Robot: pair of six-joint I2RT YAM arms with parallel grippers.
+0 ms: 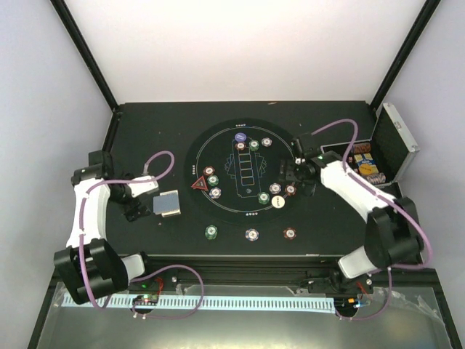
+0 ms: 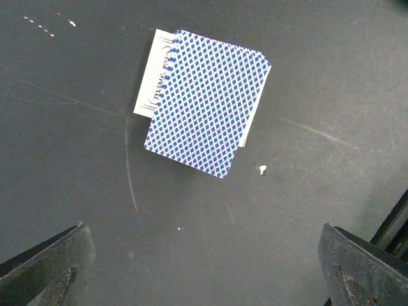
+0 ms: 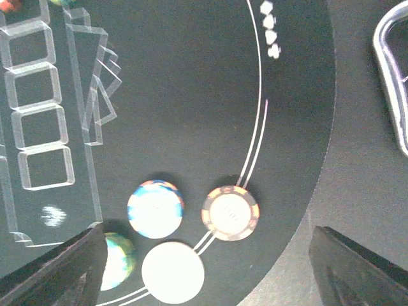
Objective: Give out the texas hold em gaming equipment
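Nearest the arm bases, I am seeing three chips (image 1: 251,234) lying in a row on the black table (image 1: 145,123). My left pincer (image 2: 204,274) is hanging wide open and empty beside the deck of cards (image 2: 207,102). My right pincer (image 3: 210,274) is also standing wide, holding nothing, above the white button (image 3: 172,272) and a striped chip (image 3: 230,213) at the right edge of the round mat (image 3: 191,95). Farther right, the silver case (image 1: 398,138) is lying open.

Your top view looks down on whole worktop (image 1: 145,123); left wrist close over cards (image 2: 207,105), right wrist close over mat (image 3: 191,95), both shared.
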